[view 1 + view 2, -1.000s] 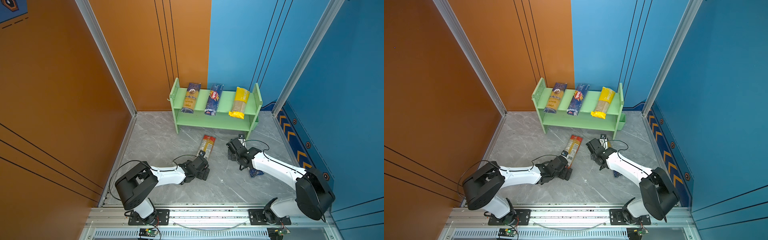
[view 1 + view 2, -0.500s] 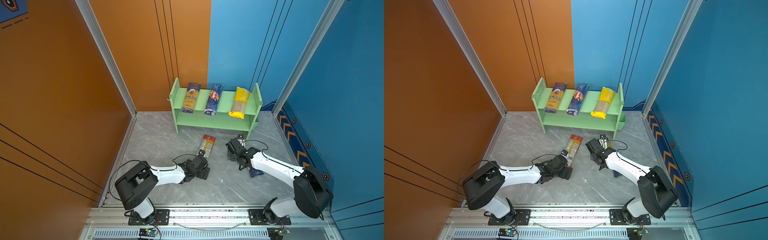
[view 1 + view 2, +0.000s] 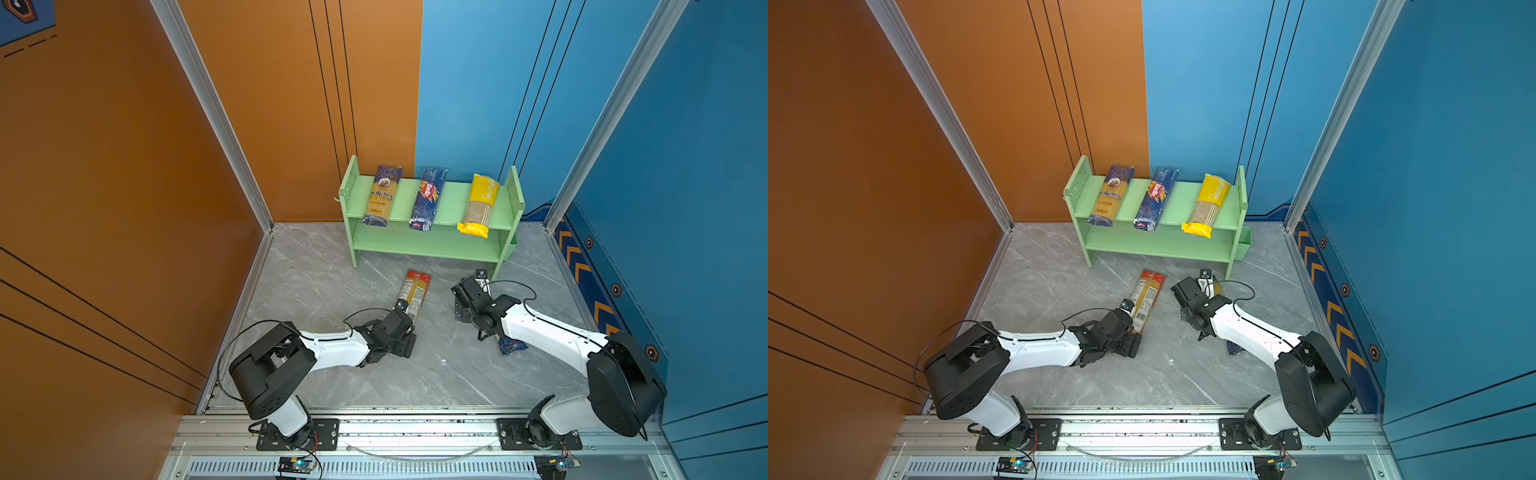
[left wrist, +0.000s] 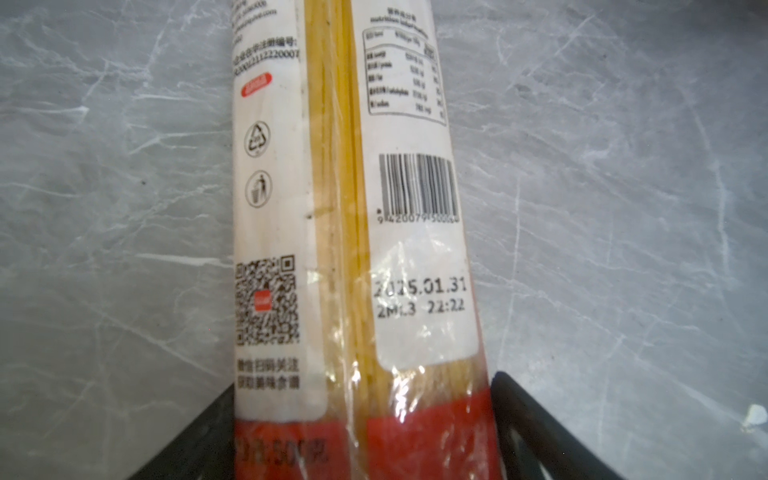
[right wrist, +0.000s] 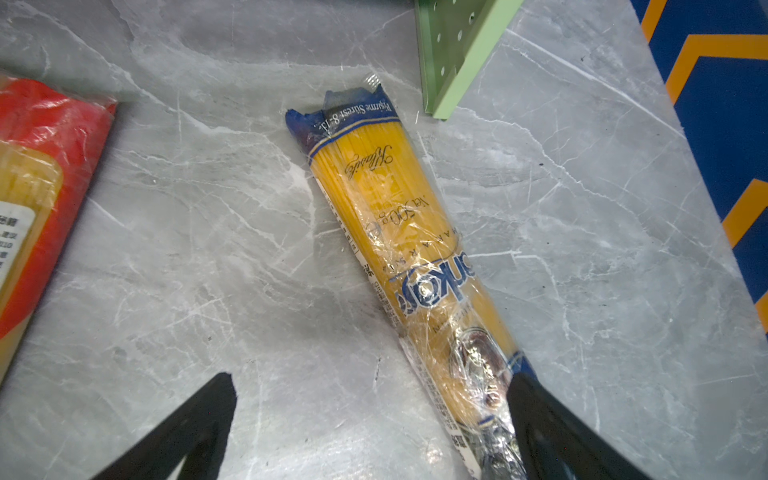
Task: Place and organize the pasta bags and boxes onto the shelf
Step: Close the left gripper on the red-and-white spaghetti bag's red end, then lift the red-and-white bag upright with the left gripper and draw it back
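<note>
Pickup of red-ended pack [image 3: 413, 293] lying before shelf [image 3: 432, 245]: left gripper [image 4: 361, 382] straddles its near end, clamp impossible to tell; next move likely needs firm squeeze, then lift.

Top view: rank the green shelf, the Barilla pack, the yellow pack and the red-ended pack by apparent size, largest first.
1. green shelf
2. Barilla pack and yellow pack: look alike, not ranked
3. red-ended pack: looks smallest, but its near end is hidden, so unsure

A red-ended clear spaghetti pack [image 3: 1145, 299] lies on the grey desk [image 3: 1042, 291], its near end at the left jaws. The right jaws sit beside its far end. Beyond both jaws, a green shelf [image 3: 1158, 246] carries a blue-and-yellow pack [image 3: 1109, 198], a Barilla pack [image 3: 1155, 203] and a yellow pack [image 3: 1208, 205].
</note>
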Robot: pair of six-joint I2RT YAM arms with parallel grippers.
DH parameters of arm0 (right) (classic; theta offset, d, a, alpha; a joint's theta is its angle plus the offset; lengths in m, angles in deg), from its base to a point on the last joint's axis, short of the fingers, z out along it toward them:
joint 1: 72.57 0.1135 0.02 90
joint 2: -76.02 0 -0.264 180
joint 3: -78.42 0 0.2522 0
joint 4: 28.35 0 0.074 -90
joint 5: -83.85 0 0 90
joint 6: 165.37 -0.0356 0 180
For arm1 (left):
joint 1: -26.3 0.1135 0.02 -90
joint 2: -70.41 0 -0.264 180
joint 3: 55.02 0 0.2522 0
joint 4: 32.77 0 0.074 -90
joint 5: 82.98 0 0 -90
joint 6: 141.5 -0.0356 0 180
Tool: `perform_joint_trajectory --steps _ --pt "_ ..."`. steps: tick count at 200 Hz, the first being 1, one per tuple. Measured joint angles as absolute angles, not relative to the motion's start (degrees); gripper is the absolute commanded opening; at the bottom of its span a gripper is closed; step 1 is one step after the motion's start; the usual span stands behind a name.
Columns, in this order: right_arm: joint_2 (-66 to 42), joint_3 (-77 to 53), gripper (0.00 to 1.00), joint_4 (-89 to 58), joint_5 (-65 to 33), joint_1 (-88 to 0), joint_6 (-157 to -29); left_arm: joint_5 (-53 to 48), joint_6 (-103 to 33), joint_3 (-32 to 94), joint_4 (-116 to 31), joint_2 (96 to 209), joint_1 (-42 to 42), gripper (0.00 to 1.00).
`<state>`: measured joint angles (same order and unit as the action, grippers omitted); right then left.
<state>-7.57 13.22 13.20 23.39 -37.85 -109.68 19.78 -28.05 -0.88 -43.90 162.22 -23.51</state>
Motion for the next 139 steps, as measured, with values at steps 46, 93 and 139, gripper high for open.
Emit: perform_joint_trajectory --steps 46,93,139 --pt "-7.6 13.2 1.0 13.2 23.4 -37.9 -109.7 19.5 -28.1 -0.9 -43.6 162.2 -23.2 0.62" --pt "-7.6 13.3 1.0 13.2 23.4 -38.1 -109.7 19.2 -28.2 -0.9 -42.9 162.2 -23.1 0.47" --pt "-7.6 13.6 1.0 13.1 23.4 -38.3 -109.7 18.7 -28.1 -0.9 -42.0 162.2 -23.1 0.33"
